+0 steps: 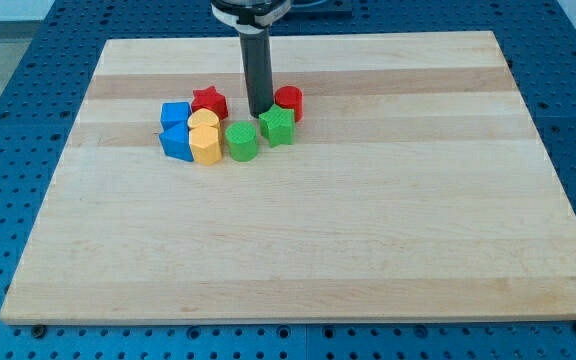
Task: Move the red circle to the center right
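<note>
The red circle (pixel 289 100) sits on the wooden board (pixel 368 220) in the upper middle, just above a green star (pixel 278 126). My tip (pixel 259 113) stands right at the red circle's left side, close to or touching it, with the green star just below and to the right. A red star (pixel 209 101) lies to the tip's left.
A green cylinder-like block (pixel 241 140) lies below the tip. Two yellow blocks (pixel 205 122) (pixel 206 144) and two blue blocks (pixel 175 113) (pixel 176 141) cluster at the left. The board's right edge (pixel 558 190) borders a blue perforated table.
</note>
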Robot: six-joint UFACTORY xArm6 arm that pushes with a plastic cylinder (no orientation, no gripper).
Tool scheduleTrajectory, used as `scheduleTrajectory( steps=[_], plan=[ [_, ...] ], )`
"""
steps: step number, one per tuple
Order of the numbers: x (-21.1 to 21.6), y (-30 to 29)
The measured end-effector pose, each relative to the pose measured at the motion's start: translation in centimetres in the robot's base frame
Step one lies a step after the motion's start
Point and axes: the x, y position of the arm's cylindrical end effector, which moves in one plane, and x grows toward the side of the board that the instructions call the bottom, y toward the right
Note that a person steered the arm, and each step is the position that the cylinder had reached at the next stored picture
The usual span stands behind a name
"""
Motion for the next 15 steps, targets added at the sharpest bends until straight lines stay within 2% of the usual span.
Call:
scheduleTrajectory(
  steps=[1, 2, 3, 5, 6, 7, 9, 13, 15],
  plan=[
    [-1.5, -0.1],
    [-1.6, 5.3],
    [-1.6, 8.0],
    [-1.6, 6.0],
    [-0.3, 5.8],
    [0.9, 7.9],
    [-0.4, 12.8],
    [2.8, 11.5],
    [2.8, 17.6]
  ],
)
